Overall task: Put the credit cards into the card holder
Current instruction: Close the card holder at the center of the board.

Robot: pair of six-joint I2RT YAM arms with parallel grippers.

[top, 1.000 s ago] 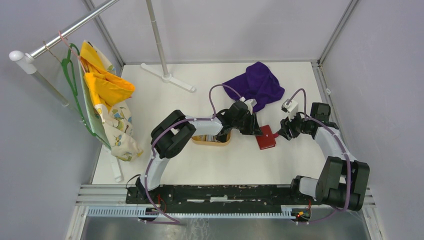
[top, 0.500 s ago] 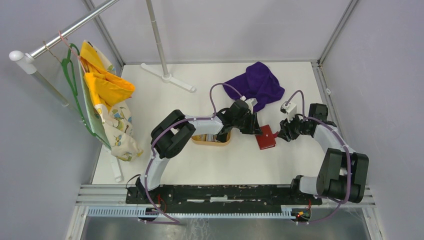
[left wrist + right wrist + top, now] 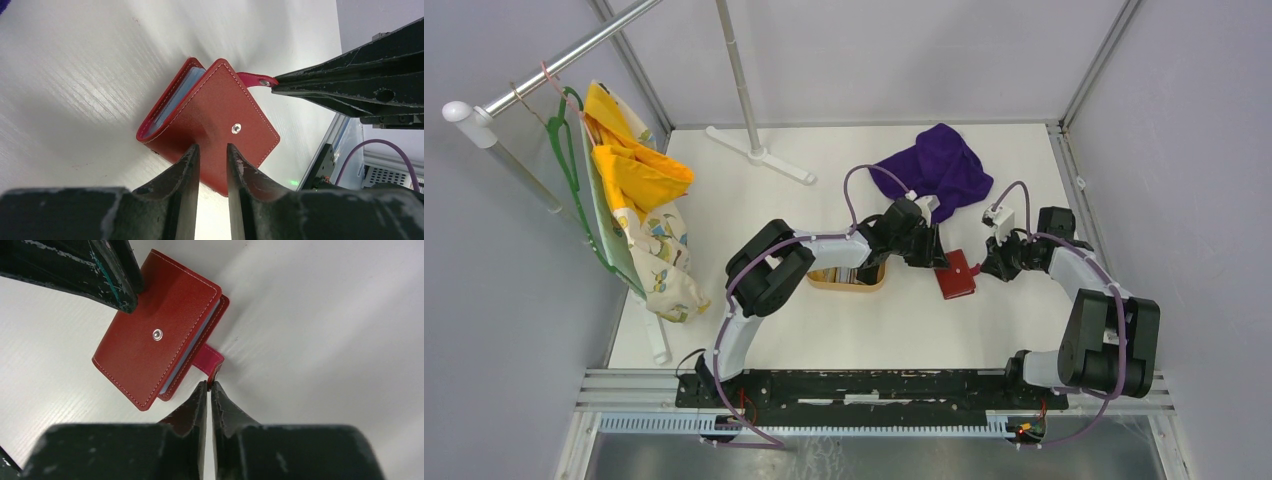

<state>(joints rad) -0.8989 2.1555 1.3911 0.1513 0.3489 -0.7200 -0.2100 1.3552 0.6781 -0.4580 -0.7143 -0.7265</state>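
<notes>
The red card holder (image 3: 957,278) lies folded on the white table, snap stud up, with pale sleeves showing at its open edge (image 3: 172,97). My left gripper (image 3: 212,148) rests its tips on the cover (image 3: 150,340), jaws a narrow gap apart with nothing between them. My right gripper (image 3: 208,385) is shut on the holder's snap tab (image 3: 209,360) at the far side. In the left wrist view the right fingers (image 3: 345,85) pinch the tab (image 3: 252,79). From above, the left gripper (image 3: 942,262) and the right gripper (image 3: 986,268) flank the holder. The credit cards are hidden.
A tan wooden tray (image 3: 849,284) sits left of the holder, mostly under my left arm. A purple cloth (image 3: 939,170) lies behind. A stand's white foot (image 3: 759,155) is at the back, and clothes (image 3: 634,200) hang at the left.
My right gripper has closed onto the snap tab, and its arm shifted slightly. The left gripper and the holder have stayed put.
</notes>
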